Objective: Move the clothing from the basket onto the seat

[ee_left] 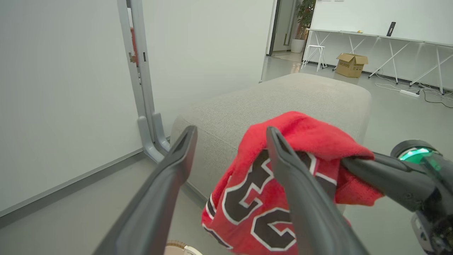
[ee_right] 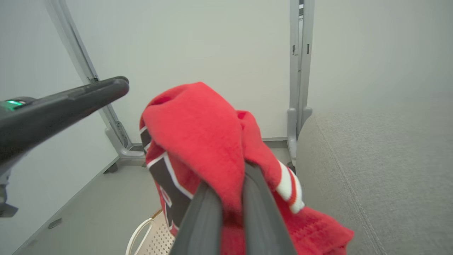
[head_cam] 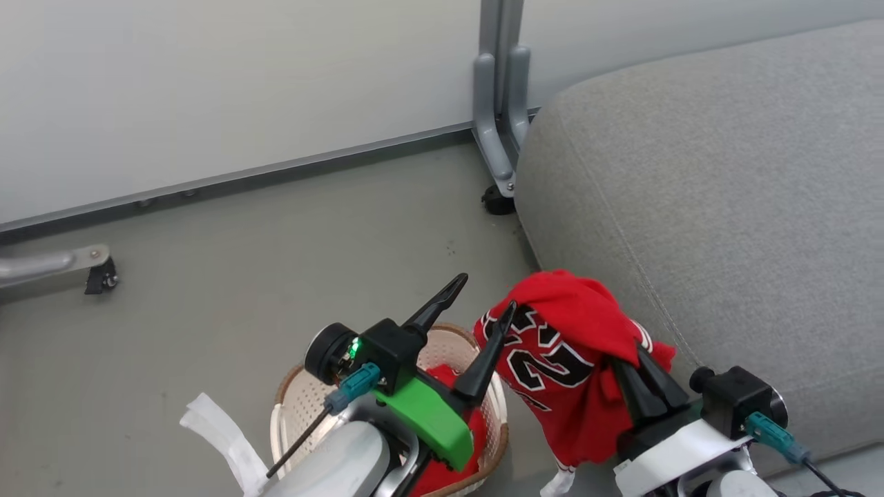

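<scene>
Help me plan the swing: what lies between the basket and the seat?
Head view: the jersey hangs there from the right gripper, over bare floor.

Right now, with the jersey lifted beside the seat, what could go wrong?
1. The right gripper pinches only a bunch of the jersey, which seems to hang beside the seat, not over it; a slip would likely drop it on the floor.
2. The open left gripper has one finger close to the jersey and might snag it.

Digit "2" legible on red jersey.
</scene>
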Motion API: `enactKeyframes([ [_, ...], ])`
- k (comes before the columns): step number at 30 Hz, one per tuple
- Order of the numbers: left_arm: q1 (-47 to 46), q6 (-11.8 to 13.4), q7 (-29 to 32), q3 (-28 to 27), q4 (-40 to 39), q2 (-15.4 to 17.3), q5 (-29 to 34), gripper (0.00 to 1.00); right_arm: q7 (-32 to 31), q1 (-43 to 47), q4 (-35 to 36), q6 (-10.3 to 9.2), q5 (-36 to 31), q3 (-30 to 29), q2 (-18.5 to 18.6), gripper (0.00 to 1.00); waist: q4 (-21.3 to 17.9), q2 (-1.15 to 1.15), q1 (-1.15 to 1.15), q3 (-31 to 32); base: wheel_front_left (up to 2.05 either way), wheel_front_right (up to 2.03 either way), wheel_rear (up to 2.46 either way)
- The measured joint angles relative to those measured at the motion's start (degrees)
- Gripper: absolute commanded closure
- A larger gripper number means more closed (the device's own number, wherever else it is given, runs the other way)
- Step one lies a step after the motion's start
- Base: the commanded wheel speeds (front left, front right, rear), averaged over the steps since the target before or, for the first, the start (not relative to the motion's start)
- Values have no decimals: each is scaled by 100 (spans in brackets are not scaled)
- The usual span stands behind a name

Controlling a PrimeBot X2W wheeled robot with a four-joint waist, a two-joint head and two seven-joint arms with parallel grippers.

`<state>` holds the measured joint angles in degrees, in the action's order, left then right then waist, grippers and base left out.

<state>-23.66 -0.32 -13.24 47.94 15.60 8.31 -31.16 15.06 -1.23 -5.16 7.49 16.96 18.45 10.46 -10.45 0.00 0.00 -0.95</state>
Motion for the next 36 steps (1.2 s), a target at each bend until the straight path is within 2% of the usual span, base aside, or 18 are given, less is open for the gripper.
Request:
enactKeyframes([
  [16,206,238,-96,-203,-108,413,93,0,-1,251,243,1,-97,-765,-123,100,-1420,0,0,-454,0,0,0],
  [20,213,288,-102,-218,-188,498,140,0,-1,286,356,0,166,-1062,-272,100,-1677,0,0,-616,0,0,0],
  [24,201,301,-74,-148,-248,512,247,0,-1,116,441,0,369,-1381,-280,100,-1785,0,0,-835,0,0,0],
  [29,-112,292,113,-45,-404,508,386,0,0,-616,655,0,598,-2086,-211,100,-1795,0,0,-1218,0,0,0],
  [32,-350,247,242,20,-433,531,511,0,-1,-1251,701,0,723,-2544,4,100,-1747,0,0,-1508,0,0,0],
  [36,-804,182,416,55,-514,621,720,0,0,-2492,514,-1,892,-3166,658,100,-1575,0,0,-2123,0,0,0],
])
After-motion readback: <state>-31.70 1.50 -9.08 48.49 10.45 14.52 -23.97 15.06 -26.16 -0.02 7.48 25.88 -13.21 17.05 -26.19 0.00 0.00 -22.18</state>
